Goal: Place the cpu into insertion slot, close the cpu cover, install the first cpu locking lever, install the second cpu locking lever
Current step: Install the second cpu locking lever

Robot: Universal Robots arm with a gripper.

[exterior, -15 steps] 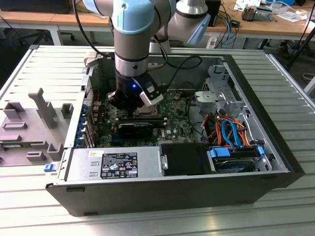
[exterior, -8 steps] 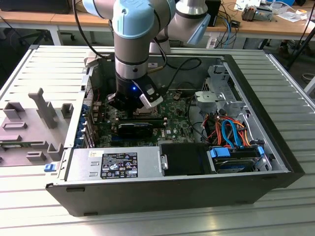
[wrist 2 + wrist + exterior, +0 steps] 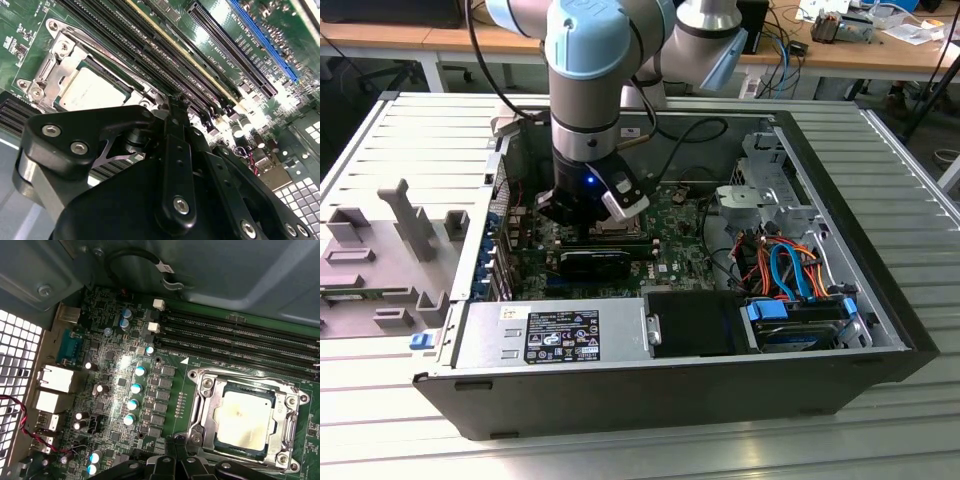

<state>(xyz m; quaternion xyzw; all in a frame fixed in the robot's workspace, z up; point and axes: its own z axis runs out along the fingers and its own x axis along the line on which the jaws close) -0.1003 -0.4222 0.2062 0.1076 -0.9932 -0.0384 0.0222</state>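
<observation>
In the exterior view, a grey plastic holder with little pegs lies at the left of the frame on the ribbed metal table; it is there to keep parts in place. In the middle sits the open computer case, lying on its side so the arm can reach down into it; inside it are the green board, a silver power box at the lower left, and orange and blue cables with a drive at the lower right. The robot arm comes down from the top of the frame, and its end effector hangs low over the board, near the middle of the case.

In the first wrist view, small round blue-topped parts stand in a row at the left and middle; long black memory slots run across the upper right. At the lower right is the insertion slot, with the cpu already lying flat inside it, silver top up; the cpu cover looks to be down around the chip like a frame, I think, though I can't be sure it is locked.

In the second wrist view, the cpu sits at the upper left, and the black end effector is just beside the slot's edge; its fingers look pressed together and hold nothing.
</observation>
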